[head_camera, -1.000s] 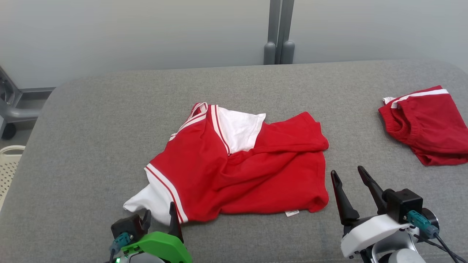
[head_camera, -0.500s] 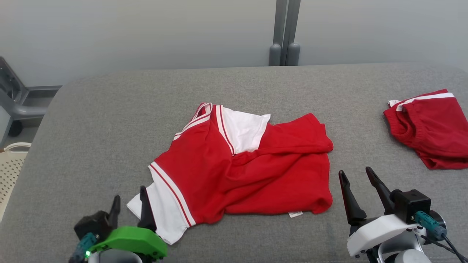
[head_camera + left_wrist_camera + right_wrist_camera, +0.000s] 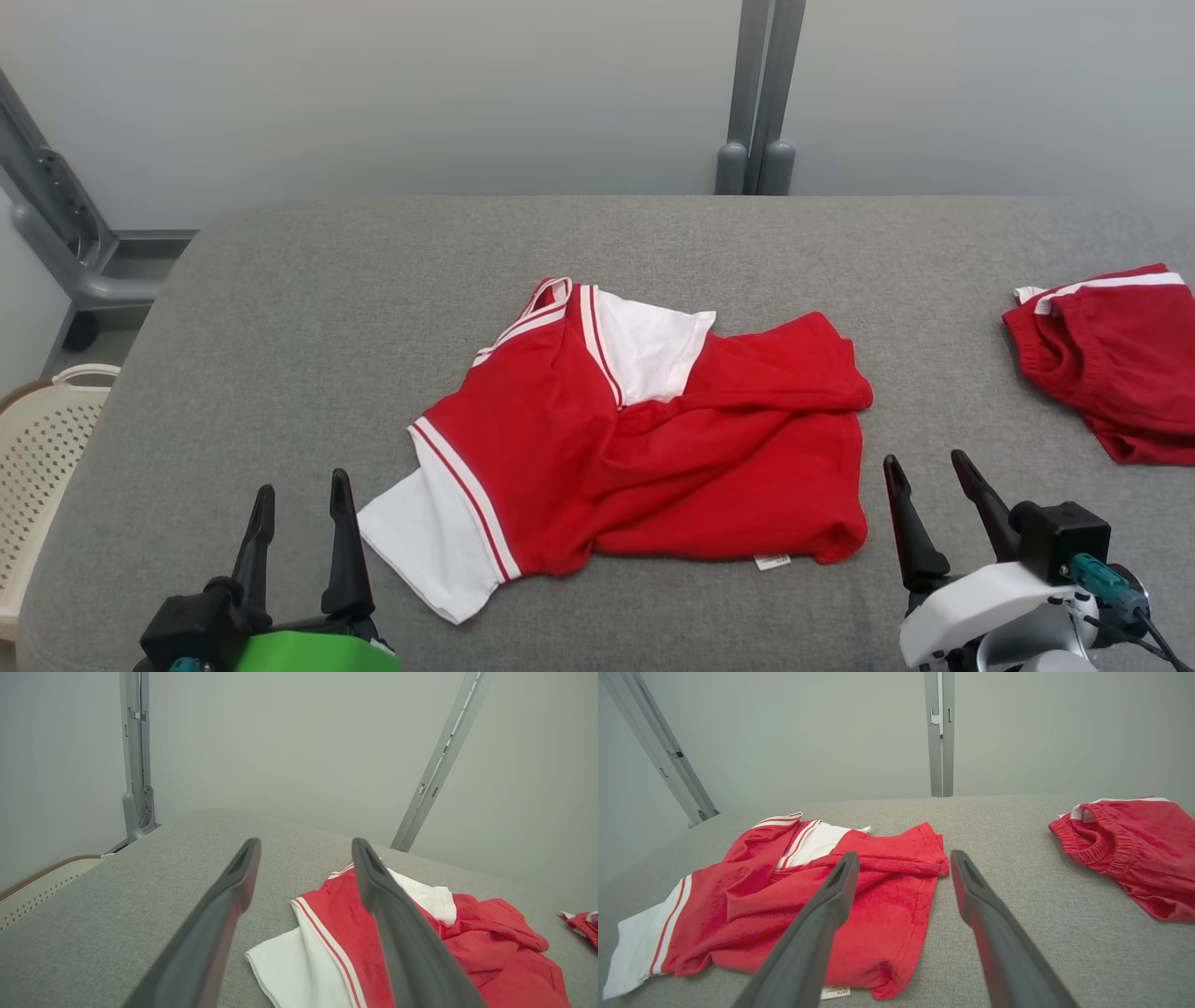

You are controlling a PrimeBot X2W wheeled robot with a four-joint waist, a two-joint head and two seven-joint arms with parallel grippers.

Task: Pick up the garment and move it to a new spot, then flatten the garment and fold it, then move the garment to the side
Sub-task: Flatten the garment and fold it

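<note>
— Grey cloth table [image 3: 308, 308] first: broad, bare over the left half. Next in size?
— Red-and-white garment [image 3: 560, 448], crumpled at mid-table, between the two arms. Neither flat nor folded, so most likely the flattening step in hand.
— And the second red piece?
— Red shorts [image 3: 1111, 364], far right, well apart from the garment. Not part of this move, by the look of it; leave alone. Pale basket [image 3: 47, 448] beyond the table's left edge, likewise out of it.
— Jaws?
— Left jaws wide and empty, just beside the white sleeve [image 3: 420, 546] at the near left, not touching. Right jaws wide too, empty, near the red corner [image 3: 840, 537] at the near right, apart from the cloth.
— Best way to flatten?
— Take two opposite ends at once: sleeve edge on the left, red corner on the right. Come in low against the table, pinch one layer only, then draw outward and apart to ease out the diagonal ridge across the red body.
— Risks?
— Probably bunching, from too deep a bite through both layers and a drag on the whole heap. Mind also the other white sleeve [image 3: 653, 350], folded inward over the chest; likely worth a separate pull toward the far side afterwards.
— Anything smaller?
— White label [image 3: 772, 562], peeking out at the near edge. Handy as a mark for that edge; grip beside it, not on it.
</note>
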